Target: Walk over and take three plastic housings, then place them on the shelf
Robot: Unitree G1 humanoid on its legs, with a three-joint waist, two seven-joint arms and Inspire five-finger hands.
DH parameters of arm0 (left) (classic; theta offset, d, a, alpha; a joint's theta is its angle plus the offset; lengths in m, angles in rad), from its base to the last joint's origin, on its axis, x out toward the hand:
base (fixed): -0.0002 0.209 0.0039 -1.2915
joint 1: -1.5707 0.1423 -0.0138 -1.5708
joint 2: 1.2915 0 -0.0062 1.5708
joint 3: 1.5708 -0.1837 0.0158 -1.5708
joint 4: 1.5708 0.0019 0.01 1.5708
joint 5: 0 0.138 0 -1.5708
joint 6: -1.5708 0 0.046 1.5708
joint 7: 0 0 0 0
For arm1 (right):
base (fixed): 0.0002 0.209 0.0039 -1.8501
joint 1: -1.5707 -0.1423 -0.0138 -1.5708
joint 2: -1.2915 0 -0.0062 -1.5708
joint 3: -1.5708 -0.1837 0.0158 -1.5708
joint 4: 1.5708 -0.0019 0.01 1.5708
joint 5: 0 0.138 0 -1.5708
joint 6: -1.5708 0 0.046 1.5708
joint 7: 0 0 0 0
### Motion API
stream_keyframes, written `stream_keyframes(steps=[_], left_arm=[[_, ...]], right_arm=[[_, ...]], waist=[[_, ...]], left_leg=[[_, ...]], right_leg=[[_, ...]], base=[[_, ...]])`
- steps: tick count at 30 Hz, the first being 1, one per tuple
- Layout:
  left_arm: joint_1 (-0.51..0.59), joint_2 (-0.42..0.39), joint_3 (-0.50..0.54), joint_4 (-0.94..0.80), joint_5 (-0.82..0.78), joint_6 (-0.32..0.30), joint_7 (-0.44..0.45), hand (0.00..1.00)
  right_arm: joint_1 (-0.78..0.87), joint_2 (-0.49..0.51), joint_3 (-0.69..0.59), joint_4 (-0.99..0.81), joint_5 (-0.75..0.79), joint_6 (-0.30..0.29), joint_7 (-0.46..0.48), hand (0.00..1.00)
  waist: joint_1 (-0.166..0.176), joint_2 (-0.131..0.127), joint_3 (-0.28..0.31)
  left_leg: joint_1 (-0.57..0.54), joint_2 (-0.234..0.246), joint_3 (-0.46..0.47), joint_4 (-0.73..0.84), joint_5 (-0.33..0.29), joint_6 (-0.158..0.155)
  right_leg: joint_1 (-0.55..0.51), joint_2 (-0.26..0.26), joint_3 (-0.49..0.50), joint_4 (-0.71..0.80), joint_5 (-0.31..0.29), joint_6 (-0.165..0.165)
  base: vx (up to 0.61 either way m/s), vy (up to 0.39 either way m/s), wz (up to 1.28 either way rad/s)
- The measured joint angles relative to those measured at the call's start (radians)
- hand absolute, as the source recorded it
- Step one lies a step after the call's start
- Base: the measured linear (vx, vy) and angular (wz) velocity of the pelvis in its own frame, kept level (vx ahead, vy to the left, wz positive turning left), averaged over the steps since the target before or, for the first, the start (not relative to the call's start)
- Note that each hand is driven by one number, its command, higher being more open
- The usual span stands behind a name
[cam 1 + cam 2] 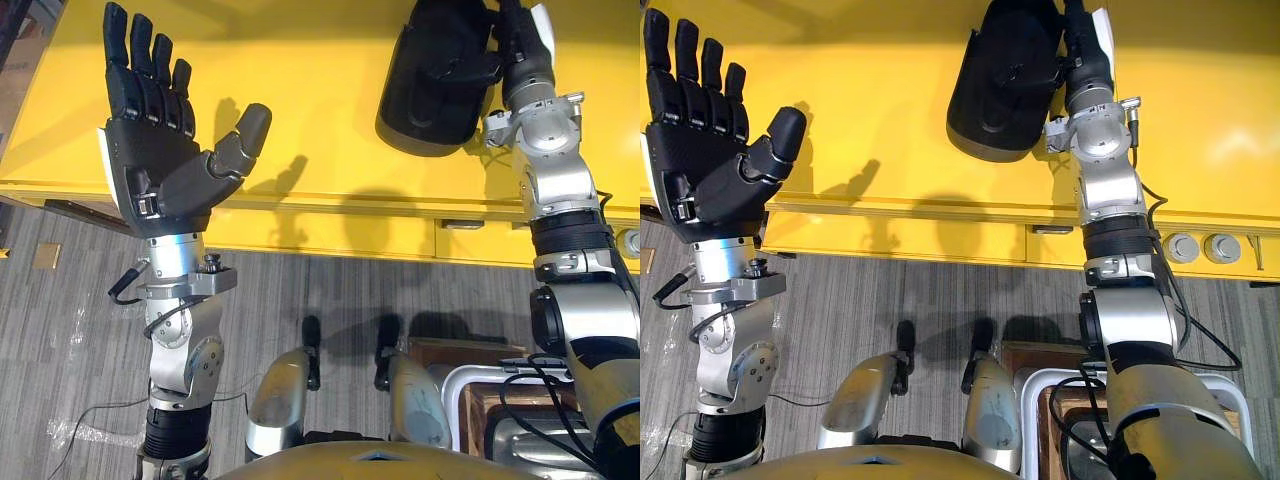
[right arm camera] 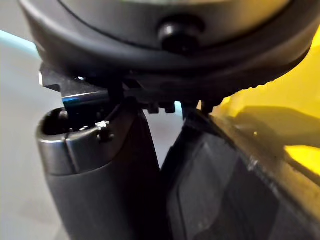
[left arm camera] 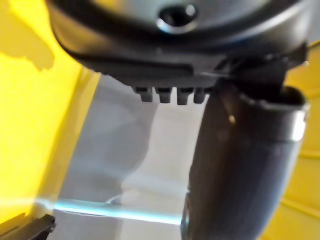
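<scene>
Right hand point(image 1: 514, 58) is open beside one black plastic housing point(image 1: 430, 92), with the fingers straight and the thumb point(image 2: 95, 175) lying against its side in the right wrist view. The housing is a dark, rounded shell, and it is sitting over the top of the yellow bench point(image 1: 300, 80), well in from the front edge. It appears to be resting on the surface, but the angle is too poor to be sure.

Left hand point(image 1: 160, 150) is standing upright over the bench's front edge, palm facing the robot, with the fingers straight and close together and the thumb point(image 3: 240, 165) angling out to the side. It is holding nothing and touching nothing, and it is well apart from the right hand and the housing.

The bench's front face is showing a yellow panel below the top, with two round grey buttons point(image 1: 1202, 247) side by side near the right arm. Grey carpet floor point(image 1: 80, 300) is running beneath the bench front. A white-framed wooden crate point(image 1: 478, 395) is standing on the floor just beside the right arm.
</scene>
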Motion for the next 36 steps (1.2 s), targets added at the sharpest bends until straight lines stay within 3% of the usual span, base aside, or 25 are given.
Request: stream_keyframes(steps=[2,5,7,11,15,17,20,27,36], left_arm=[[0.026,0.000,-0.003,0.002,-0.012,-0.001,-0.003,1.00],[0.055,0.001,-0.004,0.002,-0.036,-0.004,-0.013,1.00],[0.086,0.002,-0.010,0.003,-0.047,-0.005,-0.032,1.00],[0.094,0.002,-0.010,0.018,-0.048,-0.005,-0.036,1.00],[0.095,0.002,-0.005,0.018,-0.048,-0.002,-0.047,1.00],[0.090,-0.003,-0.005,0.017,-0.046,0.010,-0.065,1.00],[0.113,-0.018,-0.005,0.015,-0.022,0.050,-0.065,1.00],[0.244,-0.070,0.037,0.014,-0.004,0.070,-0.057,1.00],[0.279,-0.099,0.119,-0.022,-0.048,0.019,-0.011,1.00]], right_arm=[[0.000,-0.021,0.002,-0.015,-0.038,-0.086,-0.089,1.00],[0.019,-0.045,-0.012,-0.126,-0.079,-0.151,-0.180,1.00],[0.104,-0.044,-0.052,-0.368,-0.148,-0.222,-0.255,1.00],[0.282,-0.003,-0.056,-0.663,-0.192,-0.322,-0.252,1.00],[0.482,0.162,-0.002,-0.818,-0.110,-0.299,-0.065,1.00],[0.559,0.223,0.057,-0.806,-0.044,-0.224,0.043,1.00],[0.598,0.282,0.131,-0.746,0.010,-0.163,0.111,1.00],[0.676,0.390,0.230,-0.740,0.094,-0.143,0.142,1.00],[0.679,0.451,0.293,-0.700,0.103,-0.107,0.079,1.00]], waist=[[-0.001,0.000,0.000],[-0.006,0.000,0.000],[-0.018,0.000,0.000],[-0.035,0.000,-0.003],[-0.054,-0.001,-0.032],[-0.060,0.001,-0.050],[-0.057,0.001,-0.079],[-0.037,-0.004,-0.133],[-0.019,-0.016,-0.159]], left_leg=[[0.000,-0.001,-0.003,-0.001,0.000,0.000],[0.000,-0.001,-0.004,-0.001,0.000,0.000],[0.005,0.000,-0.015,0.003,-0.004,-0.003],[0.039,0.000,-0.021,0.004,-0.014,-0.002],[0.060,0.001,0.000,0.004,-0.026,0.007],[0.077,0.001,0.005,0.004,-0.029,0.006],[0.096,0.001,0.002,0.003,-0.034,0.005],[0.110,-0.006,-0.029,-0.001,-0.035,0.003],[0.109,-0.011,-0.044,-0.002,-0.035,0.003]], right_leg=[[0.001,0.000,-0.002,-0.001,0.000,0.000],[0.002,0.001,-0.002,-0.003,0.000,0.000],[0.020,0.006,-0.005,-0.019,0.002,0.001],[0.066,0.011,-0.006,-0.044,0.005,0.005],[0.096,0.023,0.015,-0.085,0.021,0.011],[0.122,0.025,0.018,-0.111,0.033,0.014],[0.150,0.028,0.016,-0.133,0.037,0.015],[0.201,0.032,-0.017,-0.177,0.047,0.013],[0.209,0.024,-0.032,-0.177,0.045,0.012]], base=[[0.00,0.000,0.00],[0.00,0.000,0.00],[0.01,0.006,0.08],[0.01,0.006,0.01],[0.00,0.018,-0.16],[0.02,0.029,-0.10],[0.00,0.005,0.01],[0.01,0.005,0.12],[-0.02,0.013,0.06]])
